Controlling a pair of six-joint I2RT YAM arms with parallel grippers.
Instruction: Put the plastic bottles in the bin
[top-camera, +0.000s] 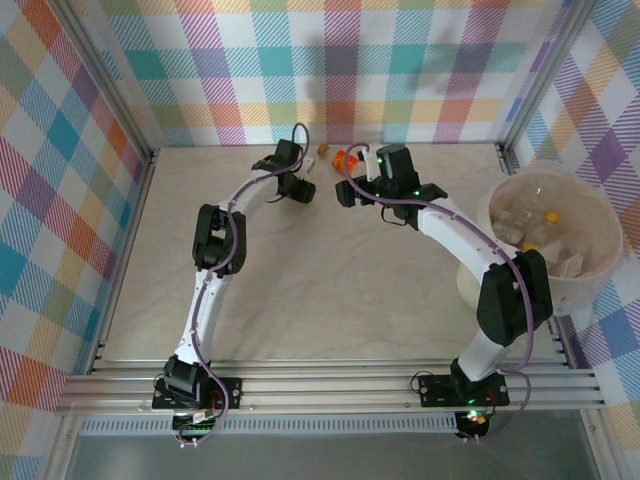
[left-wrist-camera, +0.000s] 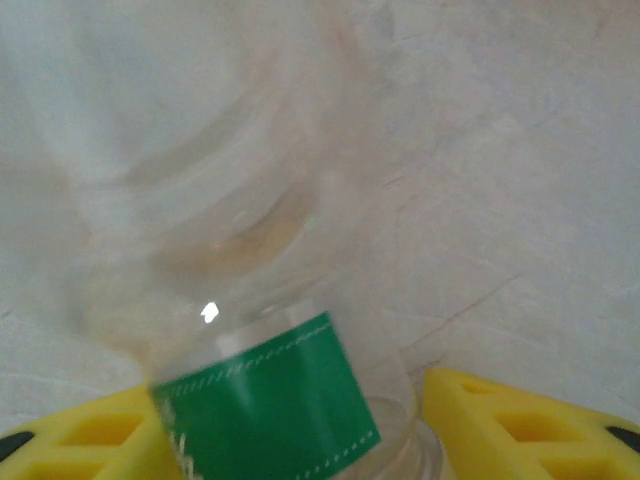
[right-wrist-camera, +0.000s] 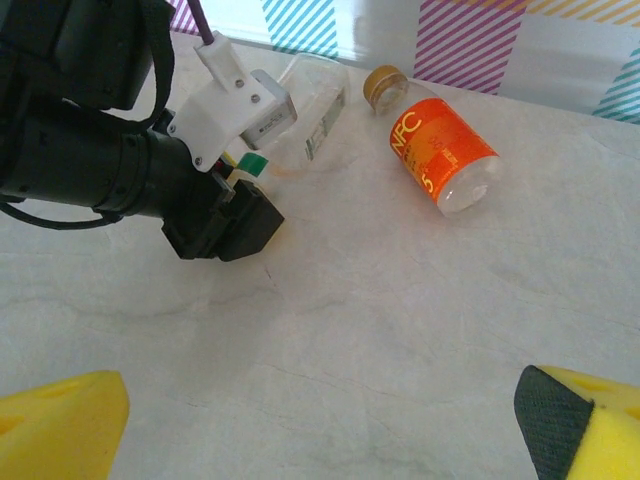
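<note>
Two wait outside the round cream-white bin (top-camera: 585, 290): left claw (left-wrist-camera: 290, 430) grips the clear green-label plastic bottle (left-wrist-camera: 230, 250); open right claw (right-wrist-camera: 320, 420) faces the orange-label bottle (right-wrist-camera: 440, 150).

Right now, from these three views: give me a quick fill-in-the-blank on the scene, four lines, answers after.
1. The left gripper has its fingers either side of a clear bottle with a ____ label.
2. The orange-labelled bottle lies on its ____ on the table.
3. The right gripper is ____, with nothing between its fingers.
4. The bin stands on the robot's ____ side.

Missing words: green; side; open; right.
</note>
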